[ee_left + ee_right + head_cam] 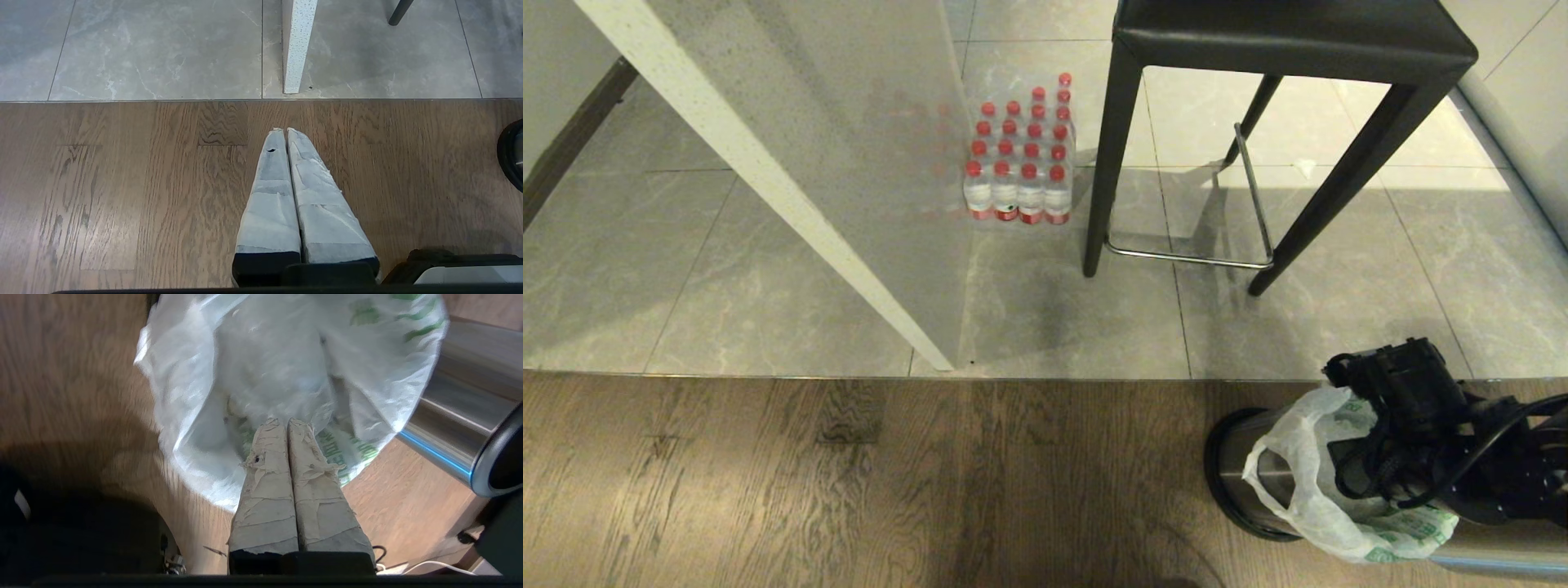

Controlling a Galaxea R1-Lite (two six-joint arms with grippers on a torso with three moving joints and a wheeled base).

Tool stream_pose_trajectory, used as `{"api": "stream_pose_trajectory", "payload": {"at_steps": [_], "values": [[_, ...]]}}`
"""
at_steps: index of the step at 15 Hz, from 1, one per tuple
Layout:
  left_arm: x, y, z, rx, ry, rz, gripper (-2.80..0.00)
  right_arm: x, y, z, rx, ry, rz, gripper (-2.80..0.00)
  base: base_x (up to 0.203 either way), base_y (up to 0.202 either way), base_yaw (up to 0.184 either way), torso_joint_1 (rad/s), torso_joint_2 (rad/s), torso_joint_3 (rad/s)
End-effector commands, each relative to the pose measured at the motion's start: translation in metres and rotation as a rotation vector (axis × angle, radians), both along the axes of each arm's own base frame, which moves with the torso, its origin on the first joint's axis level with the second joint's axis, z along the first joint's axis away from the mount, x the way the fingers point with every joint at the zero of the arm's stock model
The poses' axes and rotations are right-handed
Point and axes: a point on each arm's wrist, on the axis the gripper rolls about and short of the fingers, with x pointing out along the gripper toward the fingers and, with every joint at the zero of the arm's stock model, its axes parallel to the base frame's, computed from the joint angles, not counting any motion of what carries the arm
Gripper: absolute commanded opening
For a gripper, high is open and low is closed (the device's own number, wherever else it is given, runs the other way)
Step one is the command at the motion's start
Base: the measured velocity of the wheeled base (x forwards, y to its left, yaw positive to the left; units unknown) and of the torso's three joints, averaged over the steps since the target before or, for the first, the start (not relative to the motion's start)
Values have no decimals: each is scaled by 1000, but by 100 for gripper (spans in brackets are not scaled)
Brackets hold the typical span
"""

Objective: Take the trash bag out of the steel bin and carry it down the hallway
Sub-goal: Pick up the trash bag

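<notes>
The trash bag (1307, 482), thin white plastic with green print, lines the steel bin at the lower right. In the right wrist view my right gripper (284, 421) is shut, its taped fingertips pinching the trash bag's plastic (269, 363). The steel bin (1235, 457) stands upright on the wood floor with the bag in its mouth; its brushed wall and black rim (496, 465) sit beside the bag. My left gripper (284, 130) is shut and empty over the wood planks. The hallway's grey tiles (727, 269) begin beyond the planks.
A black stool (1290, 33) with a steel footrest stands on the tiles behind the bin. A pack of red-capped water bottles (1021, 155) sits left of it, next to a slanting white stone panel (768, 171). Dark wood planks (849, 490) cover the near floor.
</notes>
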Motion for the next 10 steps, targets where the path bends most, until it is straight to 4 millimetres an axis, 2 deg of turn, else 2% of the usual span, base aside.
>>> {"api": "stream_pose_trajectory", "payload": {"at_steps": [1,10], "values": [[0,0,0,0,0,0,-280,-5,8,-7,-16,34,41,-280,0,0,0,0,0,0],[0,0,0,0,0,0,-280,17,40,-50,-144,137,81,-280,0,0,0,0,0,0]]}}
